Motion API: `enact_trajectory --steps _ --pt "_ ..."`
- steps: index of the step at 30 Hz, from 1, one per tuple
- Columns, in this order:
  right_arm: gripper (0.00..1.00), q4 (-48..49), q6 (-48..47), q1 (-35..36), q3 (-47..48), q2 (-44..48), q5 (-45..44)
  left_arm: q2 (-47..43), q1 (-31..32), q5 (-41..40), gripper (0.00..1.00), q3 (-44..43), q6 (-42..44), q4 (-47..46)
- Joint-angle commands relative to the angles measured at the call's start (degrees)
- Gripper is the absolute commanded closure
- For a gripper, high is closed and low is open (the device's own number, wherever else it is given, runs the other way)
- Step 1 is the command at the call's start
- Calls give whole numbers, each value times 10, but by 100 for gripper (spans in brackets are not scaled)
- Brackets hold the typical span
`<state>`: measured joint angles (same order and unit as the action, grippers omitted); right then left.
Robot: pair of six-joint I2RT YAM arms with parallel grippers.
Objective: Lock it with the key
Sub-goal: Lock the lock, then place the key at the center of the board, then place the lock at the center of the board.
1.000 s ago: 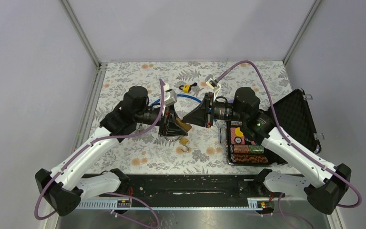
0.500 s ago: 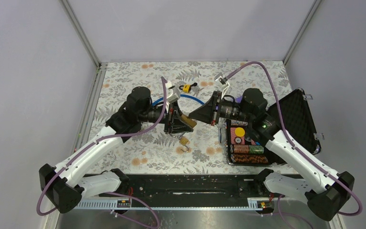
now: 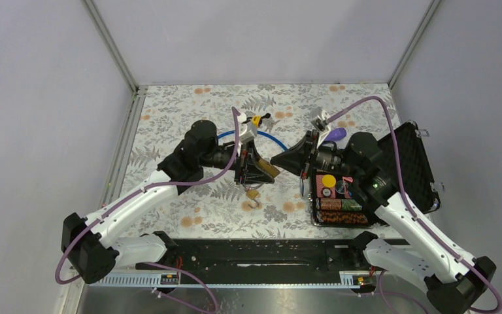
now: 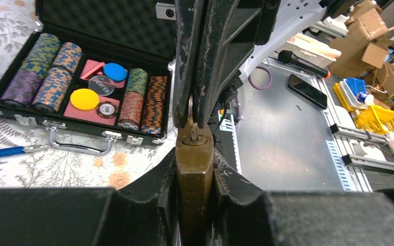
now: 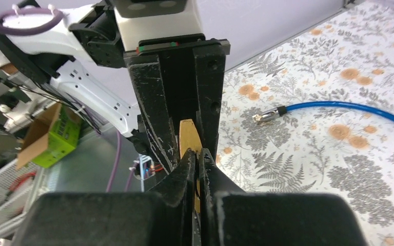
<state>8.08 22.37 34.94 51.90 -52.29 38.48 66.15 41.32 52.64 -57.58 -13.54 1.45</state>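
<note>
The left arm reaches in over the floral-patterned table cover [image 3: 170,114]. Its left gripper [image 4: 194,163] is clamped on a rectangular brass padlock [image 4: 194,179], one black finger pressed against each flat side of the body. The lock is held off the table near the middle of the workspace, with its keyhole end pointing toward the right arm.

A small silver metal key [image 4: 193,131] sits in that keyhole. Its blade is seated in the lock and its head stands out from the brass face. The right gripper [image 5: 195,160] meets the lock nose to nose with the left one, and its two fingers are pinched together on the key's head. In the right wrist view the brass body shows between the left gripper's fingers, just beyond the right fingertips.

Behind the two grippers a blue cable [image 3: 271,139] lies curved on the cover. To the right a black hard case [image 3: 406,160] lies open with its lid leaning back. It holds rows of striped poker chips [image 4: 51,77] and a yellow disc [image 3: 328,180].
</note>
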Motion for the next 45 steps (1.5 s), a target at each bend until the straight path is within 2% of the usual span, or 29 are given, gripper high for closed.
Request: enact_trajectory --steps 1,7,14,19,23,25,31,37,45 --pt "100 79 -87 -47 2 84 -54 -19 -30 74 100 8 1 3" --pt "100 82 -101 -47 16 77 -49 -19 -30 92 100 15 13 4" --pt "100 83 -69 -48 32 75 -35 -27 -28 100 100 18 45 26" --pt "100 54 -50 -48 43 71 -54 -13 -28 65 100 12 39 33" --pt "100 10 -26 -48 36 55 -99 11 -30 -25 100 1 11 33" --pt "100 -24 -12 -48 26 42 -131 26 -37 -100 100 1 -22 23" --pt "100 -77 25 -48 -25 -25 -247 113 -51 -232 100 32 -151 -69" --pt "100 3 48 -49 -85 -167 -291 233 -49 -373 100 13 -215 -80" --pt "100 74 114 -57 -45 -353 -250 337 -52 -438 100 -19 -277 -116"
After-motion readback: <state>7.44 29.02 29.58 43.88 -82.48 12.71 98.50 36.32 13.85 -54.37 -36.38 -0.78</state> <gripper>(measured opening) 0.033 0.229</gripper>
